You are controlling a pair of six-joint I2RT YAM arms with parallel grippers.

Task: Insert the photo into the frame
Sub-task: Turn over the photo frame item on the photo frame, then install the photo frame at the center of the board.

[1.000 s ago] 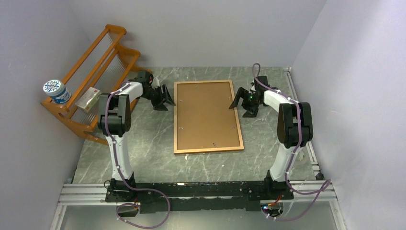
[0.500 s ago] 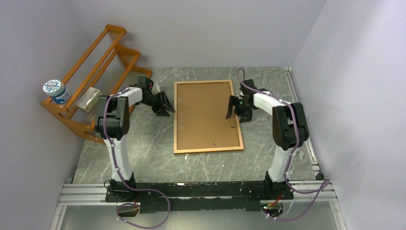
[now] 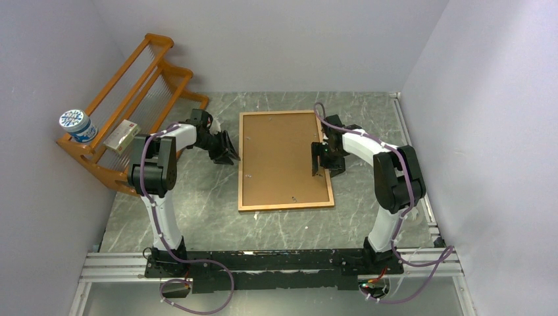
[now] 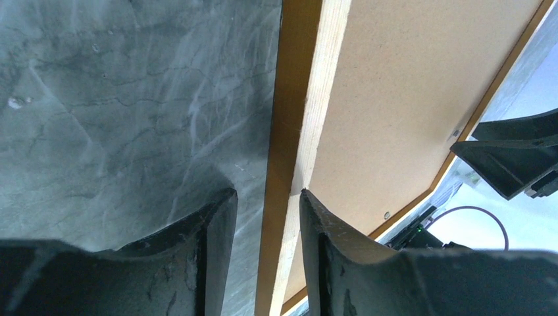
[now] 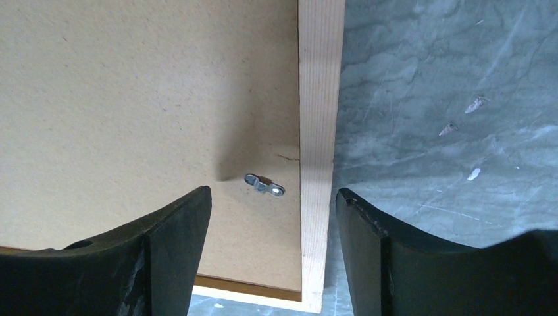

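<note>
Grey marble tabletop (image 3: 197,210), lilac walls (image 3: 276,39), frame (image 3: 286,206) back-up ctr, orange rack (image 3: 160,41) L

R tool (image 5: 273,192) astride frame (image 5: 321,99) edge, clip (image 5: 264,185) between

Colour rundown, fwiw: the thin rectangular wooden frame (image 3: 241,164) is seen as orange-brown on its outer edge and pale raw wood on its back, right between the scuffed black fingers of the left gripper (image 4: 266,197). A plain tan fibreboard backing (image 5: 131,99), faintly speckled, is shown ahead of the black right gripper (image 5: 273,197), with a small silver metal clip (image 5: 264,185) on it. The grey-green marble-patterned tabletop (image 3: 197,210), veined in white, is seen on each gripper's outer side.
</note>
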